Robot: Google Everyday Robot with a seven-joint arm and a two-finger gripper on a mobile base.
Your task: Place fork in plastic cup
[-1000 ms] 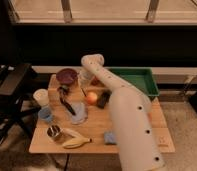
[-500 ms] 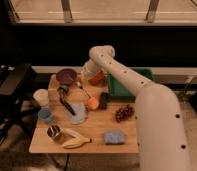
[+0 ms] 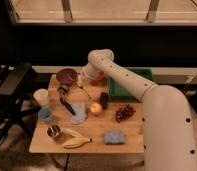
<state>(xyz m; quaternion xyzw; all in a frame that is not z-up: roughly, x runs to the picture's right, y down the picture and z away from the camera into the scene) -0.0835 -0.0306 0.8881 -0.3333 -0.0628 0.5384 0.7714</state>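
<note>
My gripper (image 3: 84, 79) hangs low over the back of the wooden table (image 3: 92, 147), between a purple bowl (image 3: 67, 76) and an orange bowl (image 3: 97, 78). Just in front of it a thin greyish fork (image 3: 84, 92) slants on the table; whether it touches the gripper I cannot tell. At the table's left edge stand a pale cup (image 3: 41, 96) and a blue cup (image 3: 45, 114); I cannot tell which one is the plastic cup. The white arm (image 3: 137, 87) reaches in from the right.
A green bin (image 3: 128, 84) stands at the back right. A black utensil (image 3: 67, 103), a light-blue cloth (image 3: 78, 114), an apple (image 3: 95, 108), a dark block (image 3: 104, 99), grapes (image 3: 124, 111), a blue sponge (image 3: 113, 137), a banana (image 3: 75, 142) and a metal can (image 3: 54, 132) lie around.
The arm has swung up and back from the apple; the gripper now sits farther back, between the two bowls. The fork shows on the table in front of it.
</note>
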